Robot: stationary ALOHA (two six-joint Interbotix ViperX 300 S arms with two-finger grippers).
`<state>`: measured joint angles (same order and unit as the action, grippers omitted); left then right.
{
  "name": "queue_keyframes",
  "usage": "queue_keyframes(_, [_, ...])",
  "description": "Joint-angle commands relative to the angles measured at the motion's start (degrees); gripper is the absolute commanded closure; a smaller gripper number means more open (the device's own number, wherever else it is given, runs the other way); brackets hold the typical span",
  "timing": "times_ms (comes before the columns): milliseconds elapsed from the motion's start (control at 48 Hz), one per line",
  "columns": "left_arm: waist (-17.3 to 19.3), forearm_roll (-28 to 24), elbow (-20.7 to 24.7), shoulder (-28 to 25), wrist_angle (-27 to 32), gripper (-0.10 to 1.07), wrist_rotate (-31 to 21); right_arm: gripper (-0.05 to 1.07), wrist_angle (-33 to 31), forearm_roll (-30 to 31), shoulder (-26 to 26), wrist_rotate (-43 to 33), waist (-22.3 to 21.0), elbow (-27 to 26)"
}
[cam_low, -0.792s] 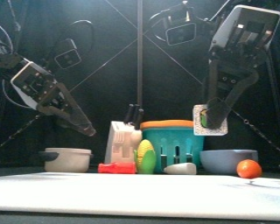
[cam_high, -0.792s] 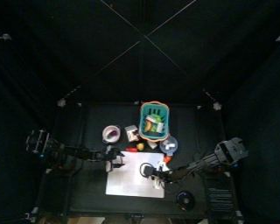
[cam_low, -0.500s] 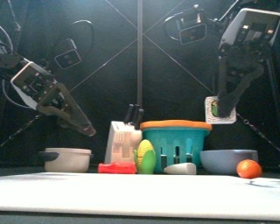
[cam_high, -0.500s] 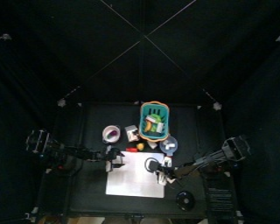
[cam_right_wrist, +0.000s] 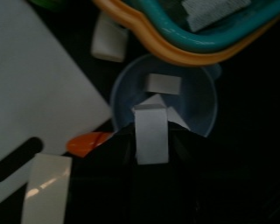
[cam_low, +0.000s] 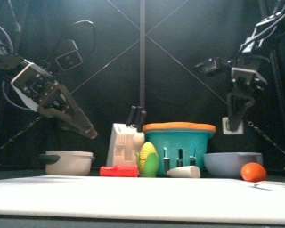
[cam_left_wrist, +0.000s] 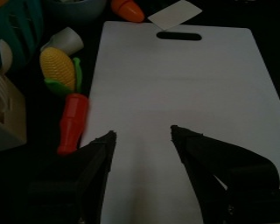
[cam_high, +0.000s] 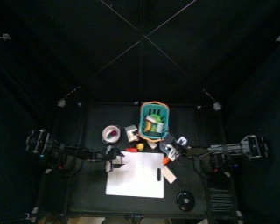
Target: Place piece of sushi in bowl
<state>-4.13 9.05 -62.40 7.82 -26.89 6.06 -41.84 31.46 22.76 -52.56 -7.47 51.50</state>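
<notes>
**A:** Where is the right gripper compared with a moment ago?

**B:** It has swung outward and dropped. In the earlier front views it hung over the cutting board; now it sits further right, above the blue bowl. From above, the right arm has drawn back toward the tabletop's right side.

**A:** And the piece of sushi?

**B:** The right wrist view shows a pale block clamped between the fingers, hanging over the bowl's opening. Other small pale pieces already lie inside the bowl. In the front view the held piece shows as a white bit just under the gripper, above the bowl's rim and not touching it.

**A:** So the fingers are closed on it?

**B:** Yes, pinched on the piece of sushi, same as before.

**A:** The left gripper?

**B:** Unchanged. It hovers over the white cutting board with its fingers spread apart and nothing between them. The left arm holds the same pose at the left in all the front views.

**A:** What else sits nearby?

**B:** An orange item just beside the bowl, a toy corn cob and a red item beside the board's edge, and a white cup at the left.
</notes>
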Motion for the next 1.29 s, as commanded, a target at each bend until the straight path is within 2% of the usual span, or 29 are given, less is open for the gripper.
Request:
queue_keyframes(0, [0.0, 0.0, 0.5, 0.2, -0.3, 0.08, 0.1, 0.44, 1.8, 0.8, -0.5, 0.0, -2.7, 0.0])
queue_keyframes(292, [0.0, 0.0, 0.4, 0.2, -0.3, 0.08, 0.1, 0.41, 3.4, 1.9, -2.6, 0.0, -6.9, 0.5])
queue_keyframes(438, [0.0, 0.0, 0.4, 0.3, -0.3, 0.08, 0.1, 0.33, 5.5, 2.1, -2.8, -0.1, -7.4, 1.1])
queue_keyframes(625, [0.0, 0.0, 0.4, 0.2, -0.3, 0.08, 0.0, 0.16, 6.1, 1.9, -2.9, 0.0, -8.7, 1.8])
queue_keyframes(729, [0.0, 0.0, 0.4, 0.2, -0.3, 0.08, 0.1, 0.1, 6.4, 1.5, -2.9, 0.0, -8.7, 2.5])
queue_keyframes(1271, [0.0, 0.0, 0.4, 0.2, -0.3, 0.08, 0.0, 0.09, 6.6, -0.5, -2.9, 0.0, -8.2, 2.6])
